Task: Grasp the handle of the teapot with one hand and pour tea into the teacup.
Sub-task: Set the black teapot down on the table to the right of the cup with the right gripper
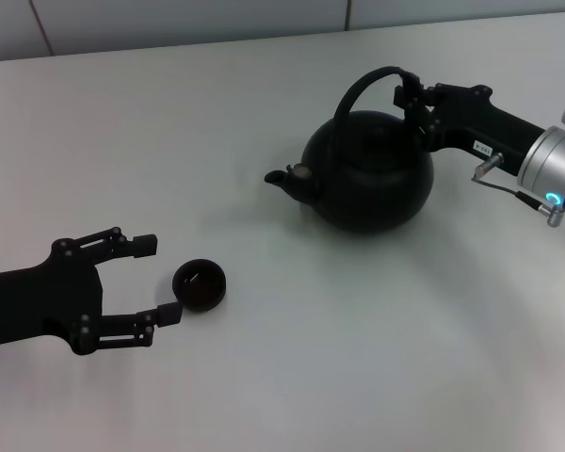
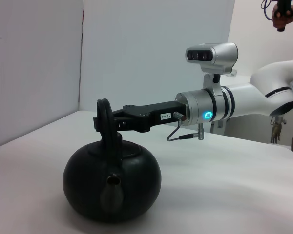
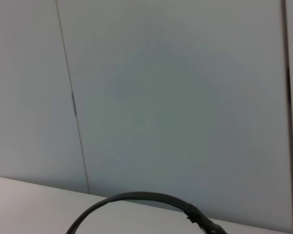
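The matte-black teapot (image 1: 369,174) stands upright on the white table, spout (image 1: 284,177) pointing toward my left side. Its arched handle (image 1: 360,89) rises over the lid. My right gripper (image 1: 412,98) reaches in from the right and is shut on the handle's thick side; the left wrist view shows the same grip on the handle (image 2: 105,114) above the teapot (image 2: 112,183). A thin arc of the handle (image 3: 136,197) shows in the right wrist view. The small black teacup (image 1: 201,284) sits on the table just beyond my left gripper (image 1: 156,280), which is open, its fingertips higher than the cup and short of it.
The white table (image 1: 292,377) ends at a pale panelled wall (image 1: 264,19) at the back. A person's hand (image 2: 283,14) holding a dark object shows at the far edge of the left wrist view, behind my right arm (image 2: 263,97).
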{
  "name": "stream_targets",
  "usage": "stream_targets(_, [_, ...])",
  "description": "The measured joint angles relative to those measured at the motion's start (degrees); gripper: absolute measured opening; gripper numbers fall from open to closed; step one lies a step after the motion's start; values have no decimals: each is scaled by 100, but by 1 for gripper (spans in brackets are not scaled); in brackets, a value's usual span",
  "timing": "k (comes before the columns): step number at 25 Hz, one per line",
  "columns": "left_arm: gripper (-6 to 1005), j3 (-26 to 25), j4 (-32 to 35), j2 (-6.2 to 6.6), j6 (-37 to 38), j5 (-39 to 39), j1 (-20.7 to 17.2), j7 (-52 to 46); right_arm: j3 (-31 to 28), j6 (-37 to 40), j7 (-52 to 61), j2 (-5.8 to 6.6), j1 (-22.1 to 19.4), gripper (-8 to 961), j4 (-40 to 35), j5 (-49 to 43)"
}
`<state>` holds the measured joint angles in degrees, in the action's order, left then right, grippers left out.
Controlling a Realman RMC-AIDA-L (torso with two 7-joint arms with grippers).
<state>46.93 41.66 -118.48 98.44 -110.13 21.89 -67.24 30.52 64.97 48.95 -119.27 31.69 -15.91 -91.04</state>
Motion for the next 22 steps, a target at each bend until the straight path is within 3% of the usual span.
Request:
stream_targets(13, [871,-25,0,11,-1,0,0,12,-57,10,40,-8,46,179,-69,47])
stream_targets(22, [871,-39,0,19,5,0,0,14,-43,11,44,-9,58,530,-71,52])
